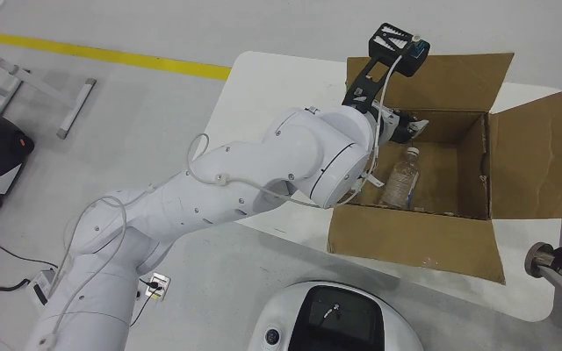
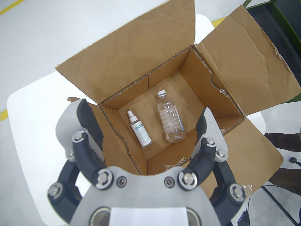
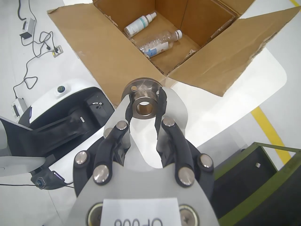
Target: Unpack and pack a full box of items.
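Note:
An open cardboard box (image 1: 413,241) stands on the white table (image 1: 263,96) with its flaps spread. Inside on the bottom lie a clear plastic bottle (image 2: 170,118) with a white cap and, beside it, a small white spray bottle (image 2: 139,129). My left gripper (image 2: 147,123) hangs open above the box's far-left corner, empty; the top view shows it (image 1: 411,127) over the box's far-left part. My right gripper (image 3: 144,102) is shut on a metal flanged ring (image 3: 143,105), held in the air outside the box's near-right corner. The ring (image 1: 537,261) shows at the top view's right edge.
A green metal cart (image 3: 258,165) stands off the table on the right side. Cables and a power strip (image 3: 57,50) lie on the floor on the left. Both bottles (image 3: 140,24) (image 3: 160,42) leave bare cardboard on the box floor. Flaps (image 2: 247,59) overhang the table edges.

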